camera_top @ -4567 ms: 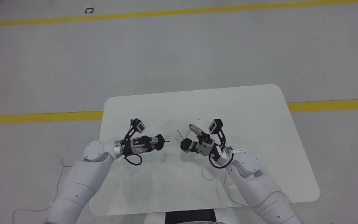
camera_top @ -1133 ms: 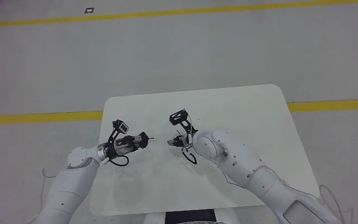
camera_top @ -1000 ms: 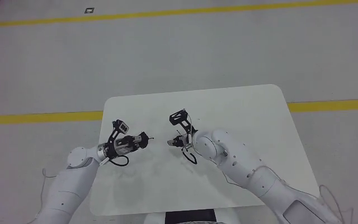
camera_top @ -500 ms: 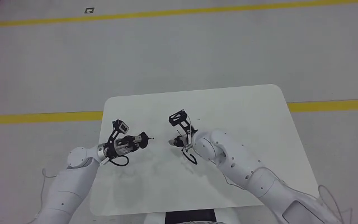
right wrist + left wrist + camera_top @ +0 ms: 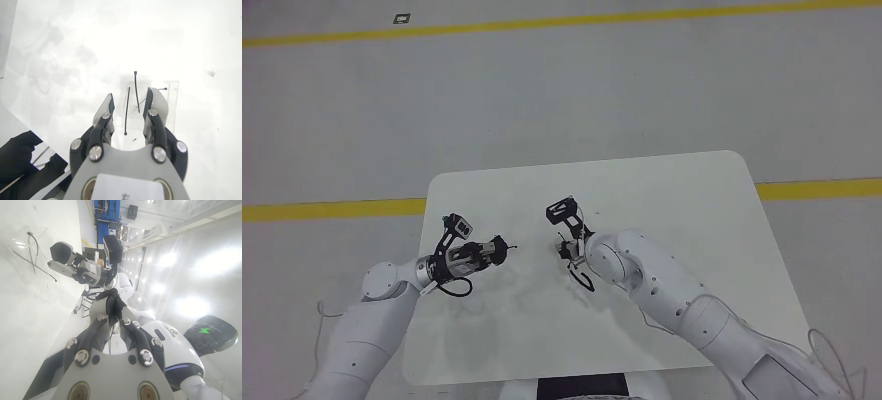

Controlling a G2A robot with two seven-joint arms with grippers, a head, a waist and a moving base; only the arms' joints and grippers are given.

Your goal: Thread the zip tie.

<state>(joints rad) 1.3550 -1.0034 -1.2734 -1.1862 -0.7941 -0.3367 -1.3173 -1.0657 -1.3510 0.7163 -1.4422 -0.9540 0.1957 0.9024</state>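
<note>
Three black zip ties [image 5: 127, 111] lie on a clear flat tray [image 5: 174, 91] on the white table [image 5: 692, 200]. My right gripper [image 5: 129, 92] hangs open directly over them, its fingers [image 5: 110, 106] on either side of two ties; the third tie runs behind one finger. My left gripper [image 5: 109, 297] is held off to the side, apart from the tray, shut on a thin black zip tie [image 5: 110, 335] that trails back between its fingers. Seen from above, the left gripper [image 5: 499, 248] and the right gripper [image 5: 564, 248] face each other near the table's middle. The left wrist view shows the right gripper [image 5: 52, 259] above the tray [image 5: 44, 236].
The table's edge [image 5: 37, 130] runs across the left and lower left of the right wrist view. Small specks [image 5: 210, 73] dot the tabletop. Bare table surface extends to the far and right sides [image 5: 712, 260].
Since 4.6 s ago both arms have shifted left and the right arm has swung in over the tray. In the last second the right gripper tipped down slightly; the left arm stayed still.
</note>
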